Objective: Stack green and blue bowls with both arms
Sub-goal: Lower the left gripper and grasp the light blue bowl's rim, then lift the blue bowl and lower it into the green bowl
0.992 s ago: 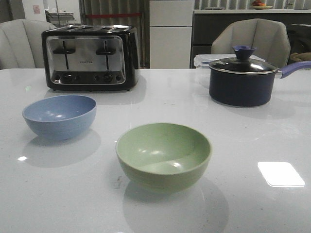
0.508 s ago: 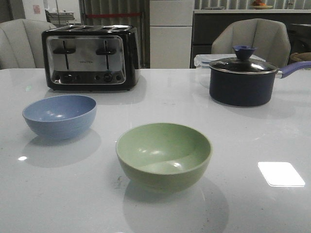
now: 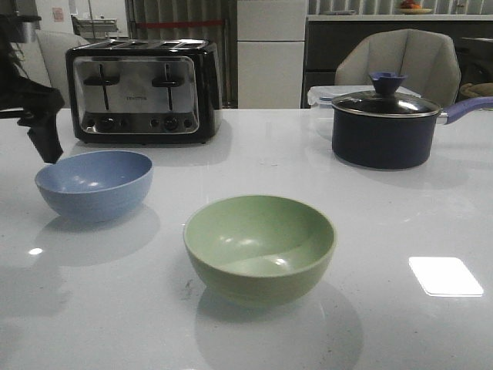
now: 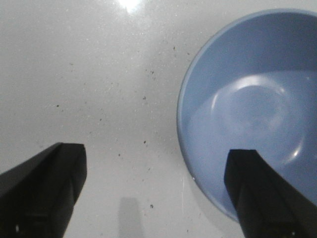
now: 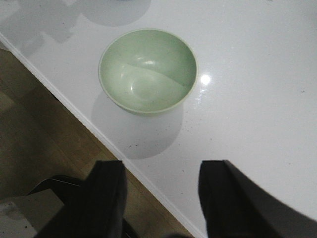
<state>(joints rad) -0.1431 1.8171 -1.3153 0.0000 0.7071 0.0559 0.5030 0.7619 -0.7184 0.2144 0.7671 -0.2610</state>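
The dusty blue bowl (image 3: pixel 94 185) stands upright on the left of the white table (image 3: pixel 262 166). The pale green bowl (image 3: pixel 259 247) stands upright nearer the front middle. My left gripper (image 3: pixel 46 142) hangs as a dark outline just behind and left of the blue bowl. In the left wrist view it (image 4: pixel 156 151) is open, with one finger over the blue bowl (image 4: pixel 257 109) and the other over bare table. My right gripper (image 5: pixel 161 166) is open and empty over the table's near edge, short of the green bowl (image 5: pixel 147 72). It is out of the front view.
A black and chrome toaster (image 3: pixel 142 91) stands at the back left. A dark saucepan (image 3: pixel 383 131) with a blue-knobbed lid is at the back right, a clear container (image 3: pixel 317 96) behind it. The table's edge (image 5: pixel 148 184) and floor show under the right gripper.
My left arm has come into the front view from the left and now hangs by the blue bowl. Both bowls have stayed where they were.
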